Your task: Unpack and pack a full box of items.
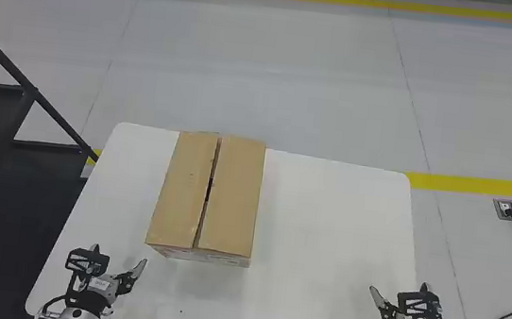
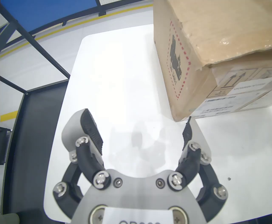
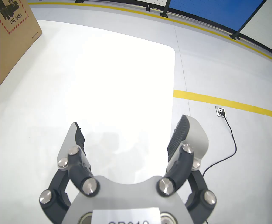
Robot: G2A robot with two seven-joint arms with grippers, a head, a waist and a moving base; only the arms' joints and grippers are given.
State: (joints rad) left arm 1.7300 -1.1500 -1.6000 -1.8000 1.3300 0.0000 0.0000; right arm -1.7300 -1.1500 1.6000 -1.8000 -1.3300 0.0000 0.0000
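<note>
One box stands left of the middle of your table, toward the far edge, closed on top. Your left gripper hangs above the near edge, fingers spread wide and holding nothing, close to the box's near corner but not touching it. Your right gripper hangs by the table's near right corner, well apart from the box, likewise spread wide and empty.
</note>
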